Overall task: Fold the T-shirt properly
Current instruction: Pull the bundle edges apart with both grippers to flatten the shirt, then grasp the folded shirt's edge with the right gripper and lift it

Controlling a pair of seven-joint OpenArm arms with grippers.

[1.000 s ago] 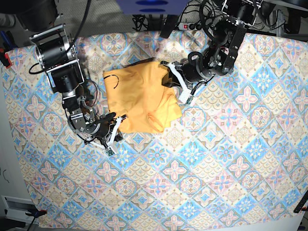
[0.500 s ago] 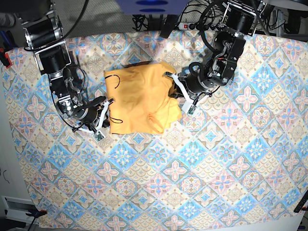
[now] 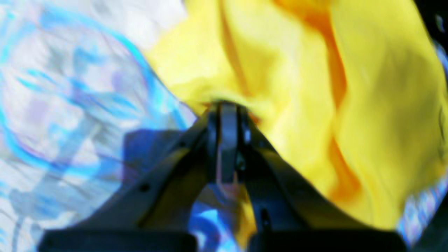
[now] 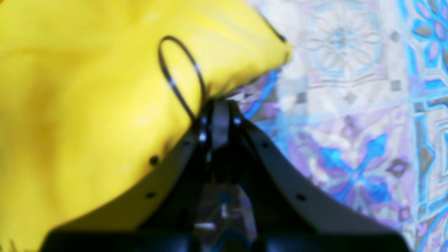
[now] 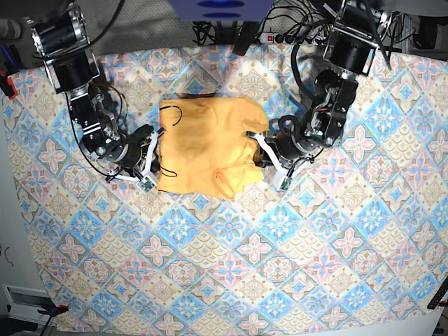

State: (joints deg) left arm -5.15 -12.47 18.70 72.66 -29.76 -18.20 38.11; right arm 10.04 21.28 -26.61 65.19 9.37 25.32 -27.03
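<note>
The yellow-orange T-shirt (image 5: 206, 143) lies bunched in a rough rectangle at the back middle of the patterned cloth. My left gripper (image 5: 259, 149) is at its right edge, shut on a pinch of yellow fabric (image 3: 297, 70); the left wrist view shows the jaws (image 3: 225, 106) closed on a fold. On the shirt's left side, my right gripper (image 5: 154, 159) is shut on the lower left edge. In the right wrist view the jaws (image 4: 217, 104) clamp the T-shirt (image 4: 87, 87) beside a thin dark loop of trim (image 4: 180, 70).
The blue-and-pink tile-patterned cloth (image 5: 280, 245) covers the whole table. A power strip and cables (image 5: 276, 36) lie beyond the back edge. A red clamp (image 5: 7, 85) sits at the left edge and another clamp (image 5: 52, 308) at the front left corner.
The right gripper has pulled its shirt edge left and toward the back. The left gripper has drawn its edge toward the front. The shirt has spread into a squarer shape.
</note>
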